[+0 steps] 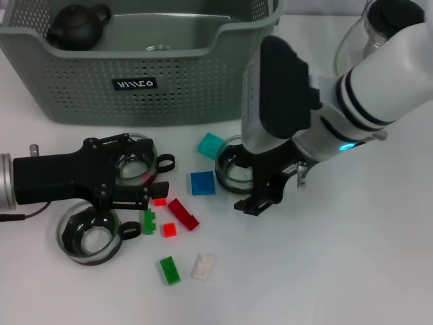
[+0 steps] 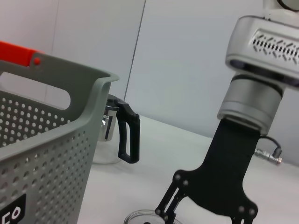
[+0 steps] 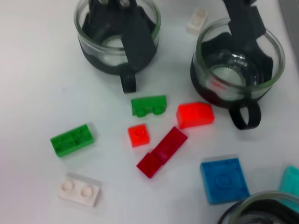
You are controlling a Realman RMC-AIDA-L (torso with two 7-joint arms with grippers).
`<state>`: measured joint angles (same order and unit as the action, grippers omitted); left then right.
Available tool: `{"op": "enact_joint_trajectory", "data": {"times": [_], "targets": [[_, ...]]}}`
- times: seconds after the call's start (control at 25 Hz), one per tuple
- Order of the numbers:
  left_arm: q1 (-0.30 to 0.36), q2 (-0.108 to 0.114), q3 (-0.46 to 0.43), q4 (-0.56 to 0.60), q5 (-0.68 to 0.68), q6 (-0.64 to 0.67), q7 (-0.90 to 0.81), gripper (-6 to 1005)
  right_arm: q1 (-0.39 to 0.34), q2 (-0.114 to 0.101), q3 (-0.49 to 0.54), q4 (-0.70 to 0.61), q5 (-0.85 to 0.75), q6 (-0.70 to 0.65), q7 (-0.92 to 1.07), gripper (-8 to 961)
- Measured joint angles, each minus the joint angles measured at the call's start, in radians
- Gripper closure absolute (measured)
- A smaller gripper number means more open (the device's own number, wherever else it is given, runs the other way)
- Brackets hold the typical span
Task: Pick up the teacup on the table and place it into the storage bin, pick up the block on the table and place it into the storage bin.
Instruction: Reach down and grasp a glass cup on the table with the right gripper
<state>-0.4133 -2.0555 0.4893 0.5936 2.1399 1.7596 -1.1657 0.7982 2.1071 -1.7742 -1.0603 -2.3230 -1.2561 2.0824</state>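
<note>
Worktop (image 1: 325, 271): white, carrying bin, cups and scattered blocks
Storage bin (image 1: 81, 81): grey-green, perforated, at the far side; a dark teapot (image 1: 78, 26) sits inside
Teacups: three glass ones on the worktop; one (image 1: 135, 161) under the left gripper, one (image 1: 90, 235) nearer the robot, one (image 1: 233, 169) at the right gripper
Blocks: blue square (image 1: 202, 183) and teal one (image 1: 211, 145) between the two far cups; dark red bar (image 1: 183, 214), small red (image 1: 168, 229), two green, one clear-white (image 1: 203, 266) in the near cluster
Left gripper (image 1: 145, 188): over its cup, jaws spread, fingers above the cup
Right gripper (image 1: 260, 200): down at the cup's edge; jaws open
Glass pot (image 2: 112, 135): black handle, beside the bin
</note>
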Motion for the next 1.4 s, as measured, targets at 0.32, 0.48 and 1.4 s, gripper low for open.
{"op": "enact_joint_trajectory", "data": {"times": [0.32,0.48,1.4], "targets": [[0.003,-0.003,0.0,-0.001,0.0,-0.003,0.0,90,0.029,0.003,-0.054,0.059,0.006,0.051,0.001,144],[0.004,-0.003,0.0,-0.002,0.0,-0.004,0.0,90,0.028,0.005,-0.082,0.06,0.007,0.066,0.003,144],[0.005,-0.005,0.0,-0.002,0.0,-0.011,0.0,89,0.035,0.002,-0.113,0.071,0.007,0.039,0.042,493]]}}
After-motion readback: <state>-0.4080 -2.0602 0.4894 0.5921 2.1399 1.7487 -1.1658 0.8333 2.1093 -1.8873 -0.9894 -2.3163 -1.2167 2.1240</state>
